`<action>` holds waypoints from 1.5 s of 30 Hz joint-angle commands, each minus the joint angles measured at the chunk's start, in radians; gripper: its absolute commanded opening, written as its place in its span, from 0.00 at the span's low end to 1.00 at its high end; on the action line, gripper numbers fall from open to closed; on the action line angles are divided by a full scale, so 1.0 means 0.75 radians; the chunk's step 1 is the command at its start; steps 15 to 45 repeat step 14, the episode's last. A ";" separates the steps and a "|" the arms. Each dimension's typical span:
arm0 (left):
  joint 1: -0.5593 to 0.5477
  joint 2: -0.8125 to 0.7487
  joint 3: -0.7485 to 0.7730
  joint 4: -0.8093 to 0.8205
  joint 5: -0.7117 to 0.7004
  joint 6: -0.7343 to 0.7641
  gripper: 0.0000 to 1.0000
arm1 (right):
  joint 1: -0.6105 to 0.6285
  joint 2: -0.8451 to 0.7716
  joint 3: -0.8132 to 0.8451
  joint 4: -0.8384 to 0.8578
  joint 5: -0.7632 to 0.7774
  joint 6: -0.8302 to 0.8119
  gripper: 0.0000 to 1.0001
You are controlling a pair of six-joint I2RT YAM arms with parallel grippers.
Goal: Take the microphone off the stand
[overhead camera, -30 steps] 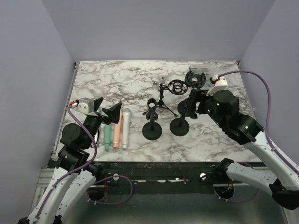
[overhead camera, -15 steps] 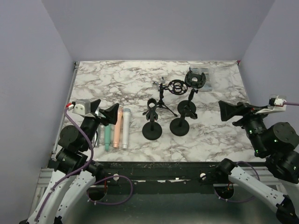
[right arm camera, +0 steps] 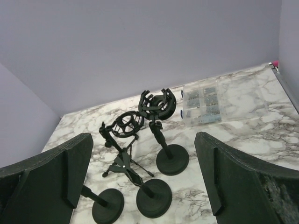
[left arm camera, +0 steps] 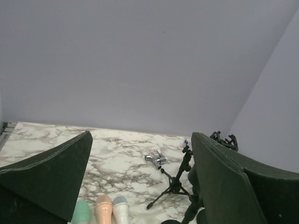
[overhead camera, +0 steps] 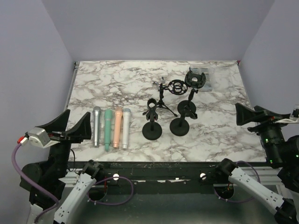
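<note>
Marble-patterned surface (overhead camera: 117,79) is seen carrying four microphones laid flat side by side at its near left, heads towards the far side: a silver microphone (overhead camera: 96,127), a green microphone (overhead camera: 107,130), a peach microphone (overhead camera: 117,127) and a pale grey microphone (overhead camera: 126,129), with any lettering on them too small to be read. Just to their right, two black round-based stands (overhead camera: 152,123) (overhead camera: 181,119) are seen with their clips unoccupied. The left fingers (left arm camera: 51,172) and the right fingers (right arm camera: 46,177) are held wide apart, gripping nothing, off the near corners.
</note>
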 commanded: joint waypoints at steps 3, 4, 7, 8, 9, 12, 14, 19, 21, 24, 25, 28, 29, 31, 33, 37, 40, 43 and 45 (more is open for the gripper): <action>0.005 -0.101 0.066 -0.117 -0.125 0.080 0.90 | 0.005 -0.073 0.089 -0.013 0.028 -0.059 1.00; 0.004 -0.108 0.078 -0.122 -0.131 0.086 0.91 | 0.005 -0.076 0.104 -0.015 0.031 -0.061 1.00; 0.004 -0.125 0.101 -0.135 -0.140 0.101 0.91 | 0.004 -0.085 0.146 -0.019 0.038 -0.062 1.00; 0.004 -0.129 0.103 -0.138 -0.145 0.105 0.91 | 0.005 -0.089 0.156 -0.020 0.041 -0.057 1.00; 0.004 -0.135 0.103 -0.140 -0.150 0.107 0.91 | 0.005 -0.091 0.160 -0.021 0.052 -0.048 1.00; 0.005 -0.147 0.099 -0.146 -0.159 0.108 0.91 | 0.004 -0.087 0.150 -0.034 0.012 -0.056 1.00; 0.004 -0.153 0.098 -0.146 -0.154 0.106 0.91 | 0.004 -0.026 0.199 -0.135 0.040 -0.007 1.00; 0.004 -0.153 0.098 -0.146 -0.154 0.106 0.91 | 0.004 -0.026 0.199 -0.135 0.040 -0.007 1.00; 0.004 -0.153 0.098 -0.146 -0.154 0.106 0.91 | 0.004 -0.026 0.199 -0.135 0.040 -0.007 1.00; 0.004 -0.153 0.098 -0.146 -0.154 0.106 0.91 | 0.004 -0.026 0.199 -0.135 0.040 -0.007 1.00; 0.004 -0.153 0.098 -0.146 -0.154 0.106 0.91 | 0.004 -0.026 0.199 -0.135 0.040 -0.007 1.00; 0.004 -0.153 0.098 -0.146 -0.154 0.106 0.91 | 0.004 -0.026 0.199 -0.135 0.040 -0.007 1.00; 0.004 -0.153 0.098 -0.146 -0.154 0.106 0.91 | 0.004 -0.026 0.199 -0.135 0.040 -0.007 1.00; 0.004 -0.153 0.098 -0.146 -0.154 0.106 0.91 | 0.004 -0.026 0.199 -0.135 0.040 -0.007 1.00; 0.004 -0.153 0.098 -0.146 -0.154 0.106 0.91 | 0.004 -0.026 0.199 -0.135 0.040 -0.007 1.00; 0.004 -0.153 0.098 -0.146 -0.154 0.106 0.91 | 0.004 -0.026 0.199 -0.135 0.040 -0.007 1.00; 0.004 -0.153 0.098 -0.146 -0.154 0.106 0.91 | 0.004 -0.026 0.199 -0.135 0.040 -0.007 1.00; 0.004 -0.153 0.098 -0.146 -0.154 0.106 0.91 | 0.004 -0.026 0.199 -0.135 0.040 -0.007 1.00; 0.004 -0.153 0.098 -0.146 -0.154 0.106 0.91 | 0.004 -0.026 0.199 -0.135 0.040 -0.007 1.00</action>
